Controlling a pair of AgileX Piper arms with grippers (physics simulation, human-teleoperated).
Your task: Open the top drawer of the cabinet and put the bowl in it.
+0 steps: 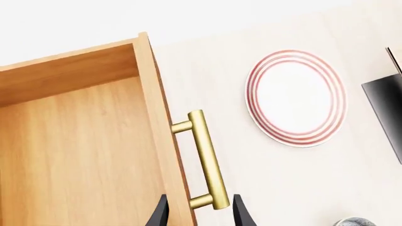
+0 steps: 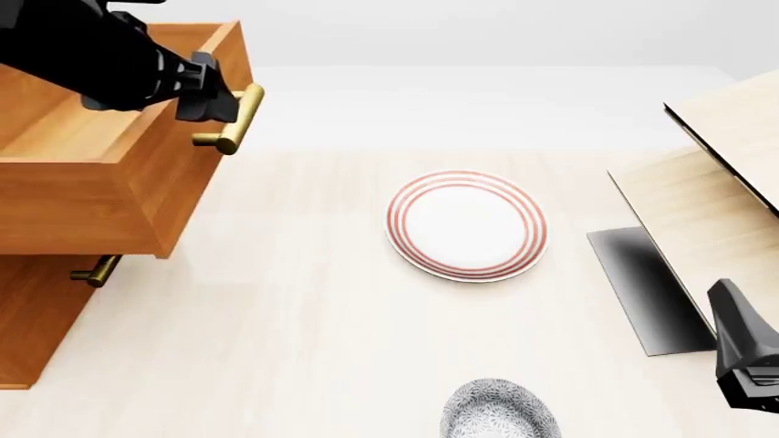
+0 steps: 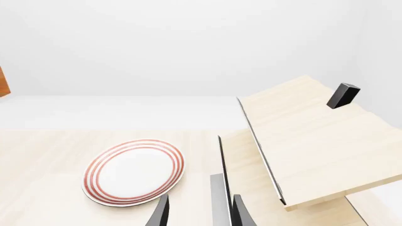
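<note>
The cabinet (image 2: 31, 319) stands at the left, and its top drawer (image 2: 73, 205) is pulled out and has nothing inside. My left gripper (image 2: 219, 105) is at the drawer's brass handle (image 2: 237, 119). In the left wrist view the drawer (image 1: 75, 155) fills the left side. There my left gripper (image 1: 201, 214) is open, with its fingertips (image 1: 242, 214) either side of the drawer front and the handle's end (image 1: 207, 160). The speckled bowl (image 2: 499, 412) sits on the table at the near edge and just shows in the left wrist view (image 1: 355, 221). My right gripper (image 2: 731, 315) is open and empty at the near right (image 3: 201, 214).
A flat white plate with red rings (image 2: 466, 224) lies mid-table and shows in both wrist views (image 1: 295, 98) (image 3: 133, 172). A pale light-wood structure (image 2: 718, 192) with a dark base (image 2: 645, 292) stands at the right. A lower drawer's handle (image 2: 95, 271) shows under the open drawer.
</note>
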